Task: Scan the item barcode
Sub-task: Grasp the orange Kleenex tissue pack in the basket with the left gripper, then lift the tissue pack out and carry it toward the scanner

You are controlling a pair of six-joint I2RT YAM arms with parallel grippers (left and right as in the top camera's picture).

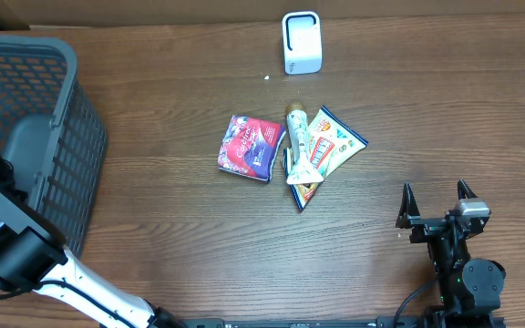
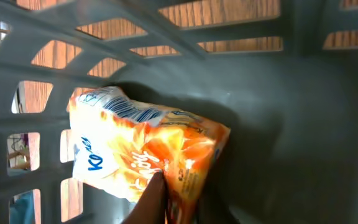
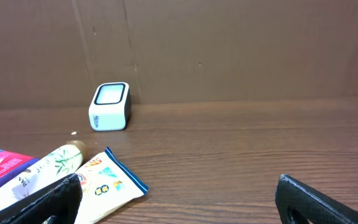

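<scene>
Orange-and-white foil snack packet (image 2: 143,152), the item to be scanned, lies inside the grey plastic lattice basket (image 2: 260,124) and fills the centre of the left wrist view. We read blue letters beginning "Ko" on its white panel at left. A band of fine blue stripes resembling a barcode sits near its upper edge, and the remaining print is too blurred for us to read. The left gripper (image 2: 159,190) enters from the bottom centre of that view with its fingers together, clamped on the packet's lower edge.

In the overhead view the basket occupies the upper left of the frame, and the packet itself is hidden there beneath the left arm.

On the brown wood-grain table (image 1: 153,228), near the top centre, we see the small white box-shaped scanner (image 1: 301,42) standing alone. Below it, at mid-frame, three items lie clustered:
- a red-and-purple glossy pouch (image 1: 251,148) on the left
- a cream tube with green leaf print (image 1: 297,146), touching the pouch's right side
- a white-and-yellow sachet with blue edging (image 1: 335,144), partly under the tube

Their lettering is too small for us to make out.

The right gripper (image 1: 435,193) sits at the lower right of the overhead frame, its black fingers spread wide apart and holding nothing, well apart from the cluster.
</scene>
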